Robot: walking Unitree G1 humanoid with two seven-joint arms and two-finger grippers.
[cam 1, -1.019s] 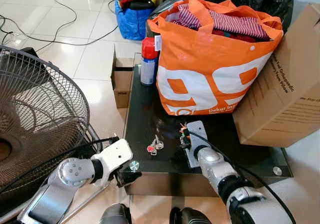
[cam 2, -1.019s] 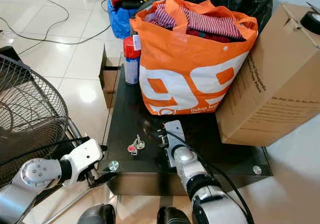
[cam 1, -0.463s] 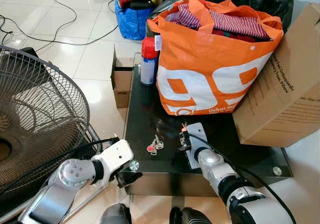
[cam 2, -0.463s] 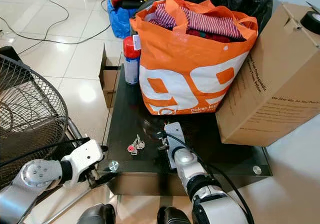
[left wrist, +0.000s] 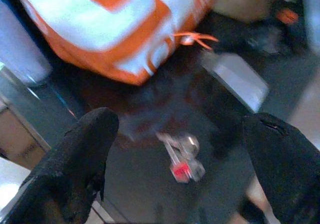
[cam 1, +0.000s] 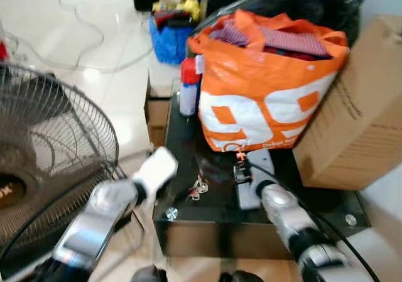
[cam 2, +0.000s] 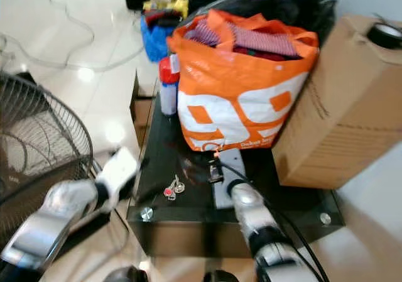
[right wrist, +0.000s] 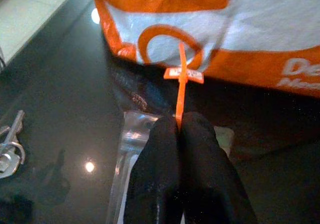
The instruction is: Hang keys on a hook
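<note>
Through the right wrist camera you saw the right gripper [right wrist: 179, 126] with its two black fingers pressed together on a thin orange tag [right wrist: 181, 84] that stood up in front of the orange-and-white bag [right wrist: 240, 39]. Below the fingers lay a clear plastic piece [right wrist: 132, 149] on the dark glossy tabletop [right wrist: 60, 94]. The keys [right wrist: 10, 144] lay at the frame's edge, well apart from the gripper.

The robot has two shiny silver arms made of round metal parts, and the left arm [cam 1: 103, 216] has a white block near its end. A thin black cable runs along the top of the right arm [cam 1: 286, 213], and there is a black ring around that arm lower down. The left gripper [left wrist: 182, 149] has two fat black fingers with a rough, bumpy skin, and the right gripper [right wrist: 179, 134] has two smooth, rounded black fingers.
</note>
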